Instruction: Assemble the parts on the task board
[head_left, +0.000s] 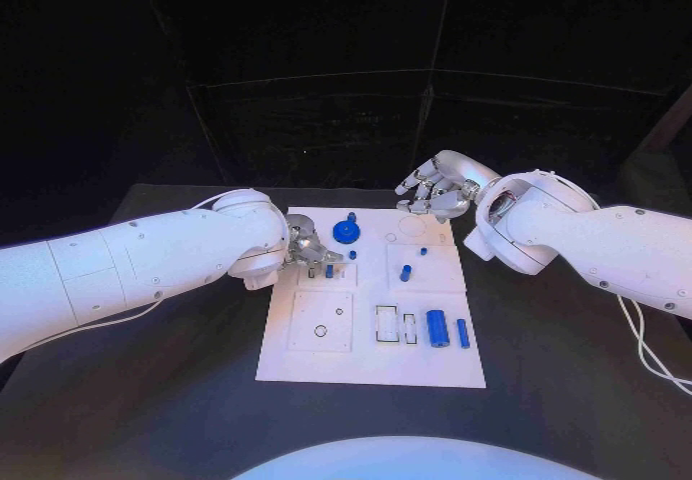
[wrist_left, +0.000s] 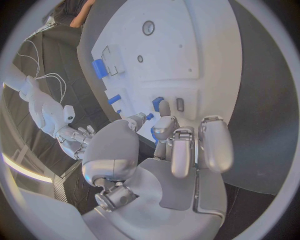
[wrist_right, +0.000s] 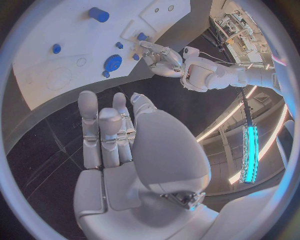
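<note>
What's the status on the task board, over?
Left robot hand above a small blue part on the task board. Right robot hand open, beyond the board. Nothing blocking.

Left hand (head_left: 309, 252) hovers above the small blue part (head_left: 329, 270); can't see anything in its grip. Task board (wrist_left: 187, 60) holes too small to read.

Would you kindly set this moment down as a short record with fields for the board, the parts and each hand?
board: white task board in the middle of the black table
parts: blue round piece near the far edge; two blue cylinders near the front right
left hand: left hand over the board's left side, fingertips above a small blue part; nothing seen in grip
right hand: right hand above the far edge, holding nothing, fingers apart
</note>
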